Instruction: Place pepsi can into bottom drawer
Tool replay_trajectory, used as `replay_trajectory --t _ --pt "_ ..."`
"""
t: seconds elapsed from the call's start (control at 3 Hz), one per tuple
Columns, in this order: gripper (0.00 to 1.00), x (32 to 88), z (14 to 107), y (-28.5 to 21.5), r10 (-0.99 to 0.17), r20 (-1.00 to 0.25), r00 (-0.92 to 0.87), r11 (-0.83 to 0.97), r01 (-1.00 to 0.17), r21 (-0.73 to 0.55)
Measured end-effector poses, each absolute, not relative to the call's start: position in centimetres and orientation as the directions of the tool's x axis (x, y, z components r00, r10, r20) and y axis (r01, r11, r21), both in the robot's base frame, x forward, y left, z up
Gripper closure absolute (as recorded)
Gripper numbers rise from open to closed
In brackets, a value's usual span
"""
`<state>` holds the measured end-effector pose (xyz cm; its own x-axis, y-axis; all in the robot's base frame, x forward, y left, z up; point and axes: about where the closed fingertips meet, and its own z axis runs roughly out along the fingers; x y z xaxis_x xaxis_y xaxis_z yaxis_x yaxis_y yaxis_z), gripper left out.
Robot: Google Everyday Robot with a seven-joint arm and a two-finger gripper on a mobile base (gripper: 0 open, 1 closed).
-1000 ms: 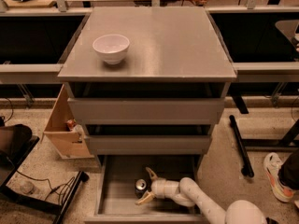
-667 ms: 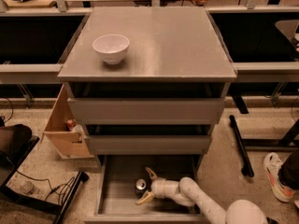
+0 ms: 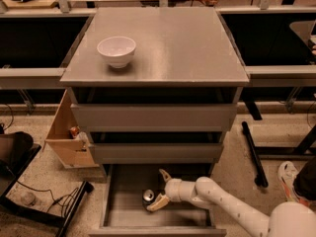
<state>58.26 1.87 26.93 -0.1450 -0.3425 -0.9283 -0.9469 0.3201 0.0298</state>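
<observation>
Only the gripper had moved in the past second, rising: the pepsi can (image 3: 148, 196) stood upright on the floor of the open bottom drawer (image 3: 123, 216), the gripper (image 3: 155, 190) spread wide just beside it, suggesting release was complete and only withdrawal remained.

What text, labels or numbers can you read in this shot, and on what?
No text is legible anywhere.
Can, standing in the bottom drawer beside the open gripper: markings too blurred to read.
Bowl and cabinet: no text visible.
Box left of the cabinet: contents too small to read.
</observation>
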Motion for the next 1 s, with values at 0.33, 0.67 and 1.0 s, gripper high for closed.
replay_trajectory --t 0.33,0.67,1.0 --pt "0.0 58.3 33.1 -0.9 -0.404 -0.898 -0.177 0.378 -0.926 0.012" --pt "0.0 56.8 38.3 0.0 -0.468 -0.859 -0.207 0.385 -0.923 0.013" --pt "0.0 52.5 42.6 5.1 -0.572 -0.777 -0.264 0.34 -0.938 0.068"
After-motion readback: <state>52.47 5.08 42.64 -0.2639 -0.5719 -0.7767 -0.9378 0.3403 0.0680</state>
